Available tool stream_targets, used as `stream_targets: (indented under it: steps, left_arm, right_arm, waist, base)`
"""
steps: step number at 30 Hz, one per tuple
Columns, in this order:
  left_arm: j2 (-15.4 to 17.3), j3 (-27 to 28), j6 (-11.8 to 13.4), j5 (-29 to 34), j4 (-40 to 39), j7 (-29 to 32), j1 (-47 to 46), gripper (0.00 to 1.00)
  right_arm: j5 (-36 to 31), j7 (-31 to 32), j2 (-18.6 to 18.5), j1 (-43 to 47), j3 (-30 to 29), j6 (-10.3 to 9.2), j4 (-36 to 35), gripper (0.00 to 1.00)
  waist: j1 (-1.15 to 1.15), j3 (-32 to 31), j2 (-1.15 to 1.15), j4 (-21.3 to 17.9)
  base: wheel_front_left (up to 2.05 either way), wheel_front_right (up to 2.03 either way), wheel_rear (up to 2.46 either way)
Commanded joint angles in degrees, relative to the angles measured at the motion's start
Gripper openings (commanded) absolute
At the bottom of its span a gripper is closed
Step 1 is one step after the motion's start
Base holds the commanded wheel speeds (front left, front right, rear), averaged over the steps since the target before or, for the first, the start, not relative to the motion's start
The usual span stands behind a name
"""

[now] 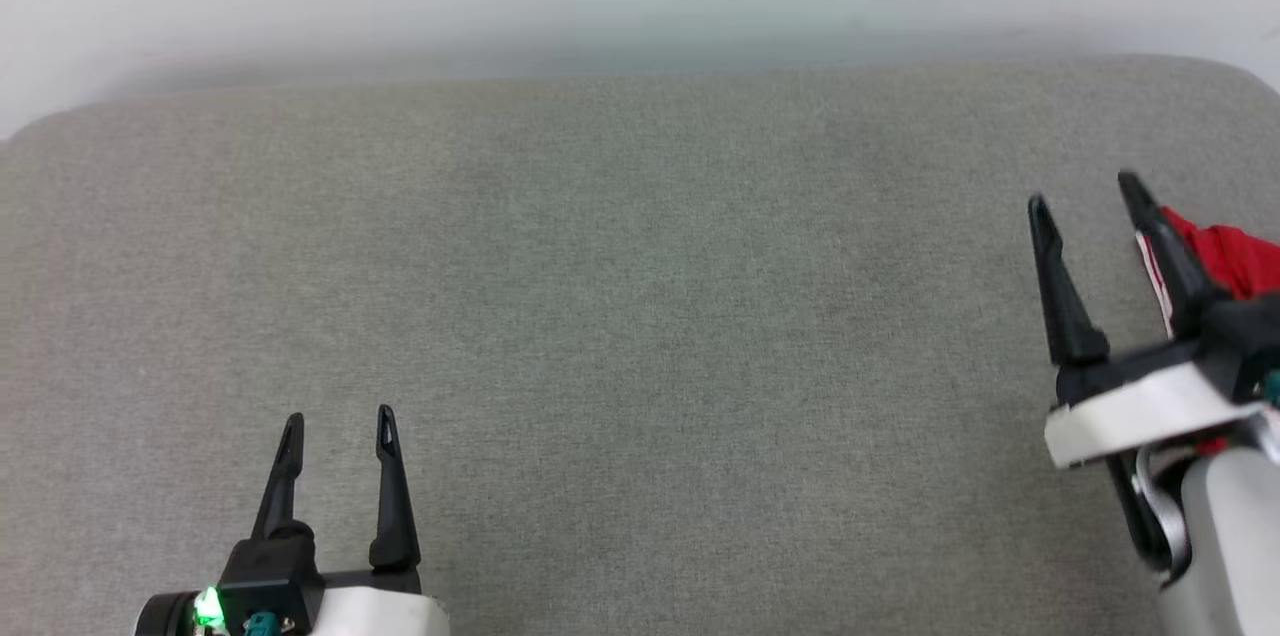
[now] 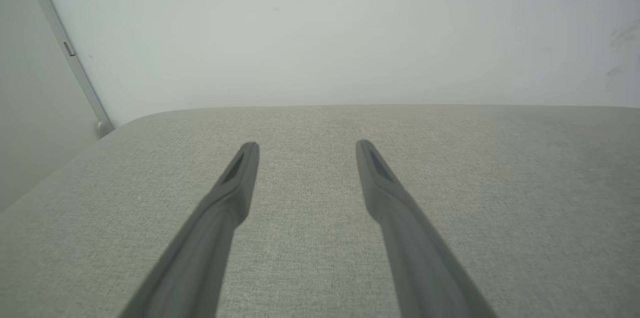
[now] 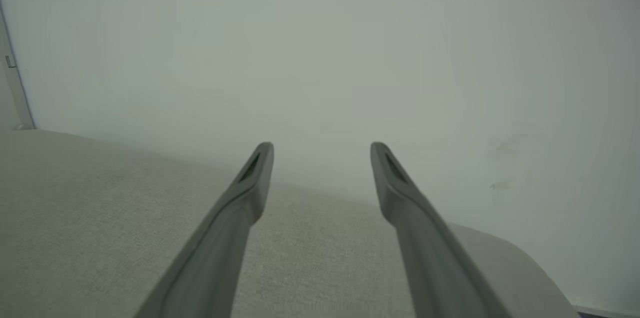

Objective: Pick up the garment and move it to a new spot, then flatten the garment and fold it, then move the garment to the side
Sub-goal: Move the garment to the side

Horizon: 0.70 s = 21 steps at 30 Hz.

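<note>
The red soft jersey garment [image 1: 1235, 256] with striped white trim sits at the grey fabric surface's [image 1: 640, 316] right edge, mostly cut off. So it's either untouched or already set aside, can't tell which. Left gripper [image 1: 340, 416] and right gripper [image 1: 1084, 190] are both spread wide and empty.

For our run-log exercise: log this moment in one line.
left gripper: open, empty | right gripper: open, empty | shirt: red, far right on cushion, partly behind right gripper

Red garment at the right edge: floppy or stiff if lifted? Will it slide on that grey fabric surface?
Probably floppy: the red garment lies bunched in soft folds, so it would likely drape from a pinch. Likely light, being thin-looking cloth. May drag rather than slide: the grey fabric surface looks woven, not slick.
</note>
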Motion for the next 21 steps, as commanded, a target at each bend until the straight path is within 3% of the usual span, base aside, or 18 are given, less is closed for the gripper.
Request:
stream_targets:
  steps: [1,21]
  left_arm:
    - [-0.1,-0.1,-0.2,-0.2,0.2,-0.1,0.8,1.0]
    - [-0.3,-0.9,-1.2,-1.2,1.6,-0.1,6.7,1.0]
  right_arm:
    - [0.4,-0.1,0.3,1.8,-0.4,-0.08,-0.6,1.0]
    - [0.2,-0.1,7.0,23.1,-6.1,-0.07,-7.1,1.0]
  waist:
    - [0.01,-0.9,0.0,0.5]
    - [0.01,-7.3,0.0,1.6]
  base:
    - [0.0,0.0,0.0]
    - [0.0,0.0,0.0]
